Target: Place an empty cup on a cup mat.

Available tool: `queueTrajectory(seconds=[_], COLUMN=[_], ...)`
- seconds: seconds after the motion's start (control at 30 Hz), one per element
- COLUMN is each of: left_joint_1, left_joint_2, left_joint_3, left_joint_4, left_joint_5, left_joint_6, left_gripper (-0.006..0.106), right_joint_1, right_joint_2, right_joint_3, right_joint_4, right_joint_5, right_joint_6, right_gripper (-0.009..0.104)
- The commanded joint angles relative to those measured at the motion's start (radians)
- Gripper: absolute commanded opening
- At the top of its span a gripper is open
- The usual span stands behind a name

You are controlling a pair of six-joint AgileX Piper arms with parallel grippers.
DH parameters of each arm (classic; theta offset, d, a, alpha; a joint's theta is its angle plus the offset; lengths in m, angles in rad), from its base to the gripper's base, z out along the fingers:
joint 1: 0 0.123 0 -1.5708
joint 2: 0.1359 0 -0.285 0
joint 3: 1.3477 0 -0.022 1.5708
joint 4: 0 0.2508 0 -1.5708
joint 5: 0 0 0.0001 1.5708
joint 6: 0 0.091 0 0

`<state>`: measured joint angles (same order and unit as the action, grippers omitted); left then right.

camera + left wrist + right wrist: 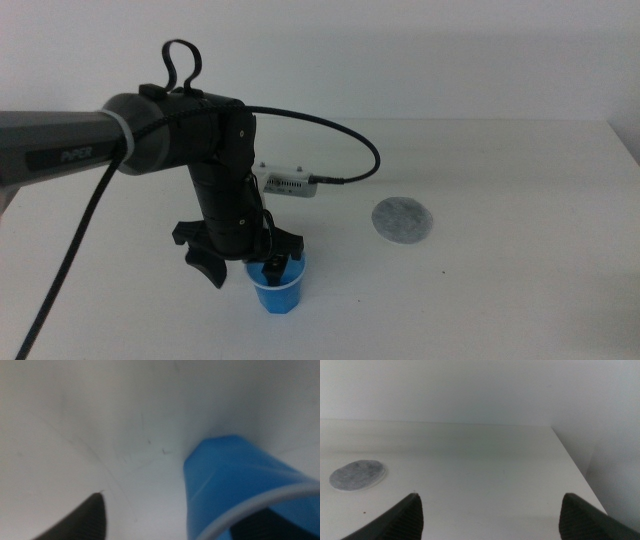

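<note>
So the left end effector (243,266) is down at the small bright blue tapered plastic cup (279,288), lower middle of the frame, jaws spread wide, one dipped inside the white rim, one outside. The flat round mottled grey cup mat (404,220) lies well apart to the right, bare white desk (520,290) all around it. The right end effector (490,515) waits, jaws apart.

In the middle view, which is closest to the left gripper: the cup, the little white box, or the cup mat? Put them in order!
From the left gripper:
1. Blue cup, one jaw inside it.
2. White box, behind the arm.
3. Grey cup mat, far to the right.
</note>
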<state>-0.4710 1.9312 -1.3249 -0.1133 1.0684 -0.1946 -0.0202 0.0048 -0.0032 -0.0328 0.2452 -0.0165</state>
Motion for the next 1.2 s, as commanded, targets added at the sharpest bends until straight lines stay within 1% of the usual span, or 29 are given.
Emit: queueTrajectory(seconds=[0.0, 0.03, 0.13, 0.2, 0.33, 0.43, 0.53, 0.67, 0.8, 0.9, 1.17], left_joint_1=[-0.007, -0.007, -0.007, -0.007, -0.024, -0.050, -0.083, -0.126, -0.169, -0.178, -0.178], left_joint_2=[0.002, 0.002, 0.000, -0.004, 0.003, 0.033, 0.113, 0.269, 0.394, 0.454, 0.533], left_joint_3=[-0.004, -0.004, -0.004, -0.008, -0.095, -0.235, -0.451, -0.757, -0.947, -1.002, -1.004], left_joint_4=[-0.021, -0.033, -0.056, -0.065, -0.064, -0.062, -0.068, -0.083, -0.079, -0.081, -0.069], left_joint_5=[0.016, 0.016, 0.021, 0.024, 0.061, 0.083, 0.152, 0.153, 0.153, 0.153, 0.153], left_joint_6=[0.008, 0.011, 0.007, -0.006, -0.046, -0.074, -0.087, -0.102, -0.111, -0.127, -0.124], left_gripper=[0.068, 0.059, 0.024, -0.002, -0.002, -0.002, -0.002, -0.002, -0.002, -0.002, -0.002], right_joint_1=[0.002, 0.002, 0.002, 0.002, 0.002, 0.002, 0.002, 0.002, 0.002, 0.002, 0.002], right_joint_2=[-0.005, -0.005, -0.005, -0.005, -0.005, -0.005, -0.005, -0.005, -0.005, -0.005, -0.005], right_joint_3=[0.003, 0.003, 0.003, 0.003, 0.003, 0.003, 0.003, 0.003, 0.003, 0.003, 0.003], right_joint_4=[-0.005, -0.005, -0.005, -0.005, -0.005, -0.005, -0.005, -0.005, -0.005, -0.005, -0.005], right_joint_5=[-0.006, -0.006, -0.006, -0.006, -0.006, -0.006, -0.006, -0.006, -0.006, -0.006, -0.006], right_joint_6=[-0.004, -0.004, -0.004, -0.004, -0.004, -0.004, -0.004, -0.004, -0.004, -0.004, -0.004], right_gripper=[0.093, 0.093, 0.093, 0.093, 0.093, 0.093, 0.093, 0.093, 0.093, 0.093, 0.093])
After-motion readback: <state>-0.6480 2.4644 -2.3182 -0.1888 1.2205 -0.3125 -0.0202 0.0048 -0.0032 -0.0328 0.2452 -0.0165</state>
